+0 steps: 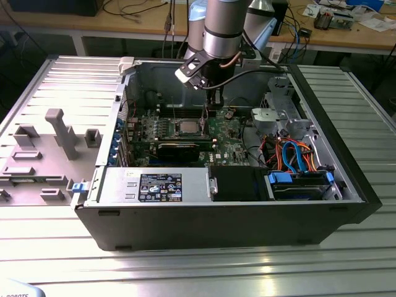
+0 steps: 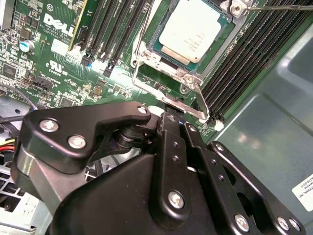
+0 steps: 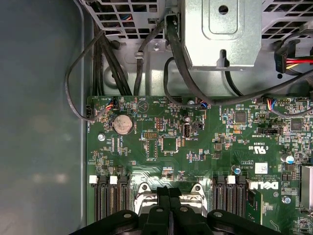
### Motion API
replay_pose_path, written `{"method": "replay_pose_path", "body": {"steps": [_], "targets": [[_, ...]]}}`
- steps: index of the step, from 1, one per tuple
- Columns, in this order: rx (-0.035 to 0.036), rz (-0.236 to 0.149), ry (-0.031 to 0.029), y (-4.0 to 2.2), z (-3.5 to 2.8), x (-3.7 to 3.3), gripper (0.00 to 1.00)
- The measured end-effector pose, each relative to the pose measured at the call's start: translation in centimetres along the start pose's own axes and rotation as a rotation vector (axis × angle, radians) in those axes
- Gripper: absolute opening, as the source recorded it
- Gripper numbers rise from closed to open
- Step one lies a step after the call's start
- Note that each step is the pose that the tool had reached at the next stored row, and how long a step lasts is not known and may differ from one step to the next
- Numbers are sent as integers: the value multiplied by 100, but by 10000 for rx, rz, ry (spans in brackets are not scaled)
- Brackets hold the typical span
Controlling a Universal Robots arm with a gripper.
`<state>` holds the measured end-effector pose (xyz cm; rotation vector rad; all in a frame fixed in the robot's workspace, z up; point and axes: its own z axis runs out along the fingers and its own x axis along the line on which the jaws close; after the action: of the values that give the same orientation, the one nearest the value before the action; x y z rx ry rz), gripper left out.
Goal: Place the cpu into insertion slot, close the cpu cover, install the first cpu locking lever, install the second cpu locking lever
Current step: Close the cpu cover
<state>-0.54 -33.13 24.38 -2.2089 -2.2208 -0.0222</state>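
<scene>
The small silvery-grey square cpu (image 2: 190, 29) lies in its socket, with the thin silvery metal cpu cover (image 2: 151, 58) raised beside it, near the middle of the exterior view. The black gripper (image 2: 171, 120), jaws nearly together, stands just beside it on the exterior view's right, at the raised silvery cover hinged at the socket's edge.

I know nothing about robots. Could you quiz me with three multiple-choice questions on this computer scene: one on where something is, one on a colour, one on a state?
1. Where is the cpu?
A on the floor; B in the insertion slot; C on a shelf.
2. What colour is the circuit board?
A red; B white; C green.
3. The computer case is:
A open; B shut; C upside down.

Answers: B, the silvery chip sits in its socket; C, the board is green in all views; A, the insides show from above.
</scene>
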Motion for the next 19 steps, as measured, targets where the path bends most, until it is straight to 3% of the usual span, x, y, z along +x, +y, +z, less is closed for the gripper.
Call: {"method": "replay_pose_path", "body": {"steps": [8,9,19], "targets": [[0,0,0,-45,0,0,11],[0,1,0,-77,0,1,11],[0,0,0,-157,0,1,11]]}}
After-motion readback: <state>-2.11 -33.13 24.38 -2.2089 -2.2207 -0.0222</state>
